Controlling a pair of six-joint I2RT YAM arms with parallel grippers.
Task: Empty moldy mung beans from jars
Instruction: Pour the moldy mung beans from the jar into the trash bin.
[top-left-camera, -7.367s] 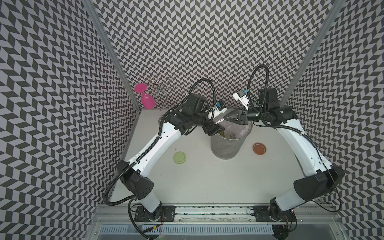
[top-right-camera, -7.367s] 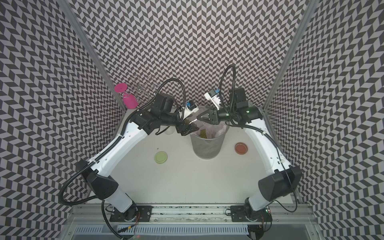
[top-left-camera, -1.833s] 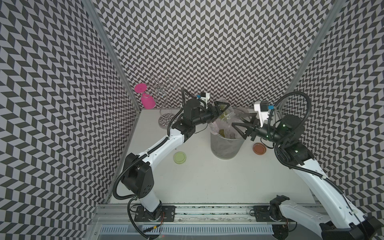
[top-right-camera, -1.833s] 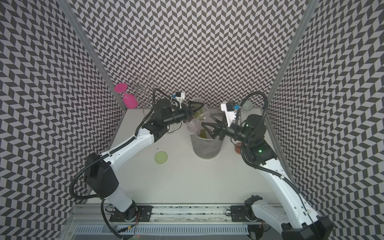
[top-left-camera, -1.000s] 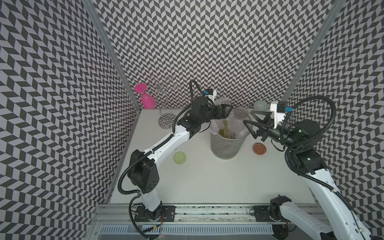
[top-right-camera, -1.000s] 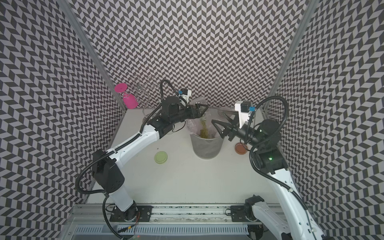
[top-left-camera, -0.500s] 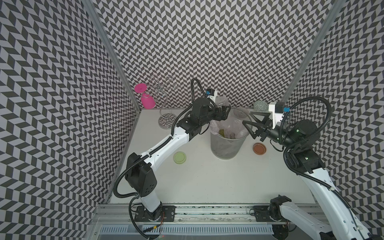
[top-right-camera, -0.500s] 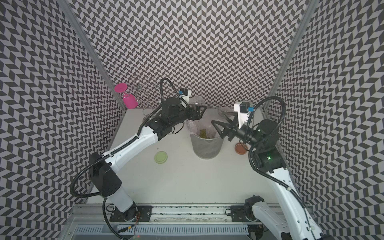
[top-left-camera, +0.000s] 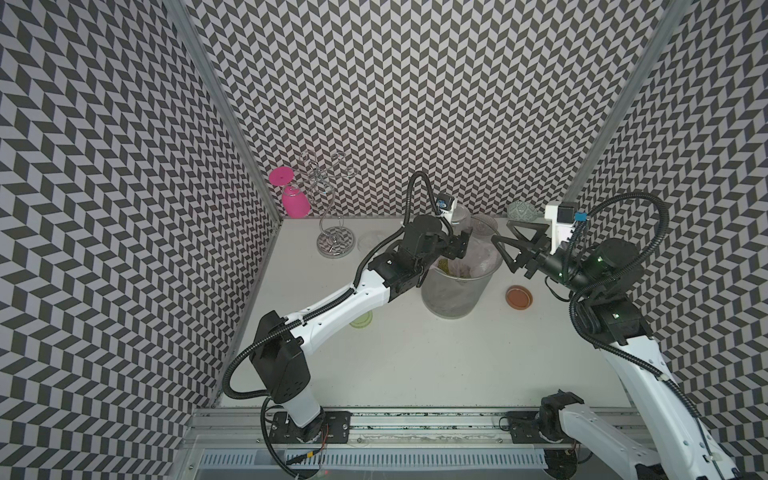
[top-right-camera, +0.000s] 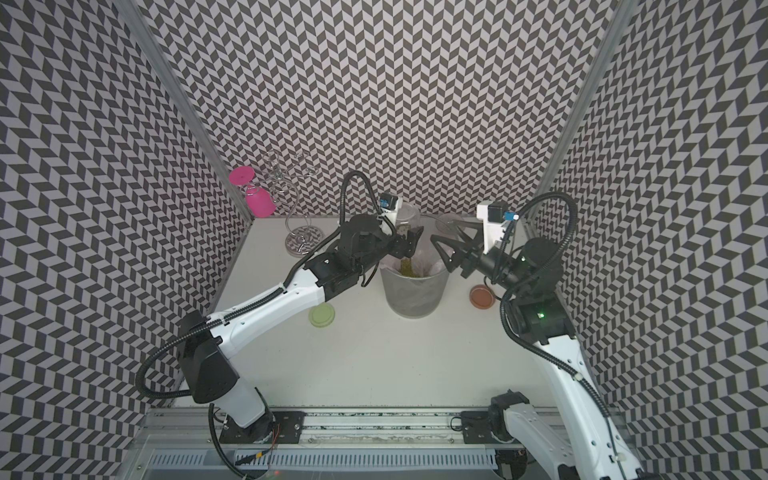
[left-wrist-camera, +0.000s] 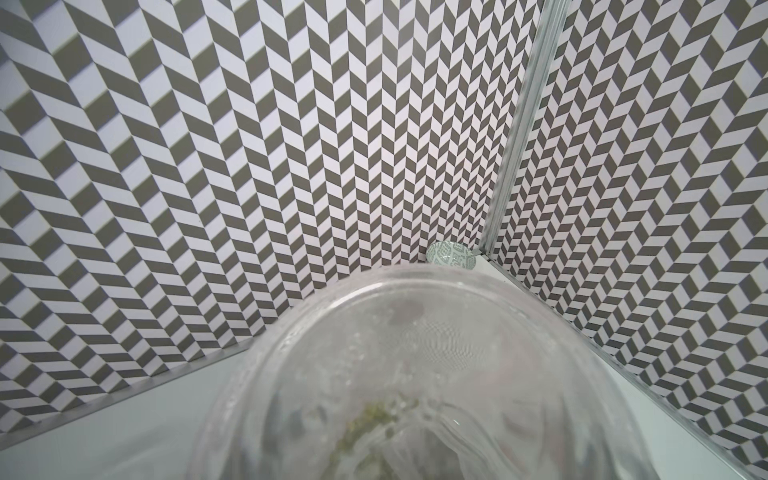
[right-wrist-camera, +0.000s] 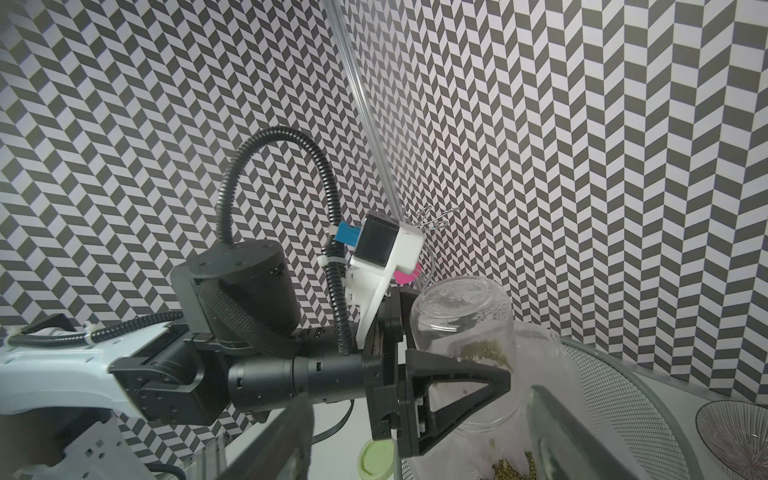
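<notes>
Left gripper (top-left-camera: 458, 245) is clamped across a clear glass jar (right-wrist-camera: 461, 328), which it holds mouth-down over the plastic-lined mesh bin (top-left-camera: 451, 297). The bin stands near the middle of the table's back edge.

Mung beans (right-wrist-camera: 484, 351): a small clump clings inside the upturned jar, about halfway down its wall. More lie loose on the liner in the bin, seen in both top views and in the right wrist view. The left wrist view looks through the jar's base and shows a green smear of them, blurred.

Right gripper (top-left-camera: 503, 254) has its jaws spread wide and holds nothing. It hangs just beside the bin's rim on the side toward the table's right edge.

Both lids are off and lie flat on the table. The orange-brown lid (top-left-camera: 519, 297) is between the bin and the right edge. The pale green lid (top-right-camera: 321, 316) is forward of the bin toward the left edge, half under the left arm.

Second jar: not found for certain. A faint clear round form (top-left-camera: 368, 241) near the back edge, just beside the wire stand (top-left-camera: 334, 243), may be it. Its contents cannot be read.

Judgement: late in the job. The unscrewing is done and most of this jar's load is in the bin. What is left is to dislodge the stuck clump and set the jar down. If the other jar is not yet emptied, that is also left.
</notes>
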